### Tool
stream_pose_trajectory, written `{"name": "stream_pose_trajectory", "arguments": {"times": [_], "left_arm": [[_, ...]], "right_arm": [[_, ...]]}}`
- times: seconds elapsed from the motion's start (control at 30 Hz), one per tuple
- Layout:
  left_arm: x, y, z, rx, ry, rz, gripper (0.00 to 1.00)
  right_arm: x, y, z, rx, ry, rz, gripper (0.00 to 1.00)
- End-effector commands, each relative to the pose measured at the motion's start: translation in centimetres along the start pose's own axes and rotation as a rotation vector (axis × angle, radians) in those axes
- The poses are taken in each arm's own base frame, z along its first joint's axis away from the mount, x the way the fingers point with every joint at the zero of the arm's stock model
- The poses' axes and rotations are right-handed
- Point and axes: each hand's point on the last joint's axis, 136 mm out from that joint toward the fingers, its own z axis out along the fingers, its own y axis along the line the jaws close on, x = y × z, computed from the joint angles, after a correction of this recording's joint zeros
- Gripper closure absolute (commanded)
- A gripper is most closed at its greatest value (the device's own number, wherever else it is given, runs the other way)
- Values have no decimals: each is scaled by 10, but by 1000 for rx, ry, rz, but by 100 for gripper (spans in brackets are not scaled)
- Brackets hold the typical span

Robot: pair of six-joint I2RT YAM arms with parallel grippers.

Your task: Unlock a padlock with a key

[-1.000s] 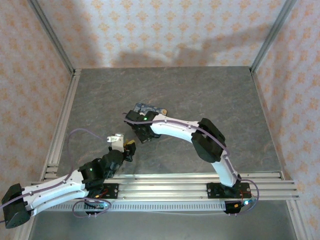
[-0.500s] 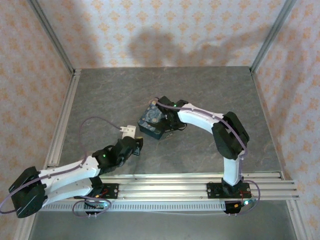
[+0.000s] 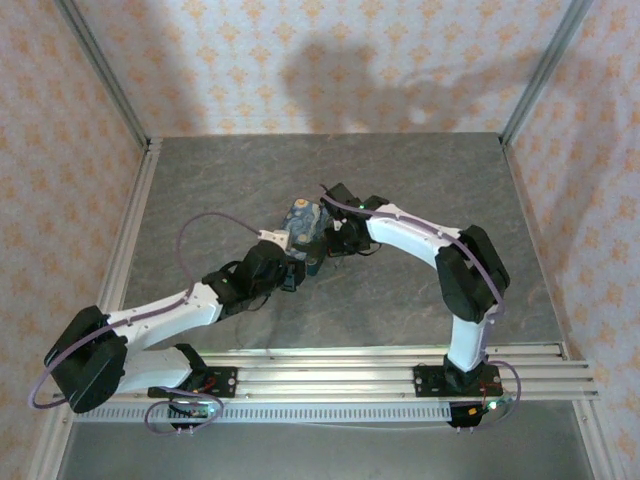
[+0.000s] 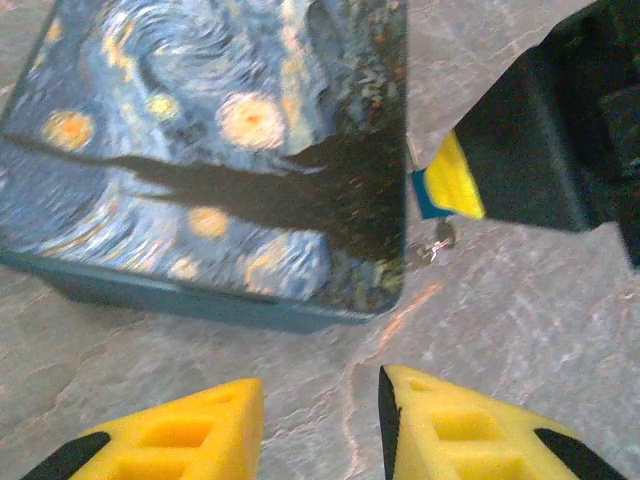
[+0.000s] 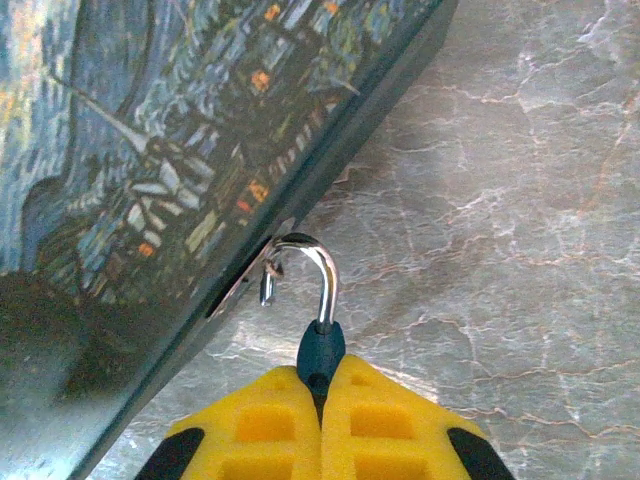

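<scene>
Right gripper [image 5: 320, 405] clenched on the padlock [image 5: 320, 352], blue body pinched between yellow pads; silver shackle [image 5: 318, 268] rising toward 12 o'clock, curling over to 10, free end hanging at the latch on the edge of the painted box [image 5: 140, 150]; apparently sprung, though hard to confirm. Left gripper [image 4: 320, 425] released and empty, near the box's wall; box at 11 o'clock, right gripper at 2. Below the padlock, small dangling metal bits, perhaps the key [image 4: 436, 240]; too small to be sure. Step in hand, at a guess: drawing the lock out of the latch. Next: pull the lock clear of the box, then let it go. No readable lettering or brand; just swirling night-sky artwork on the lid.
</scene>
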Motion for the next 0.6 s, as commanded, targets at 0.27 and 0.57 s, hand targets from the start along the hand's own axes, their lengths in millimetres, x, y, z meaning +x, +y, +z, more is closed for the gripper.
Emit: {"name": "stream_pose_trajectory", "arguments": {"times": [0.27, 0.57], "left_arm": [[-6, 3, -2, 15, 0, -38, 64], [-11, 19, -10, -19, -14, -55, 64]], "right_arm": [[-24, -9, -2, -94, -73, 256, 100], [-28, 22, 13, -249, -73, 401, 100]]}}
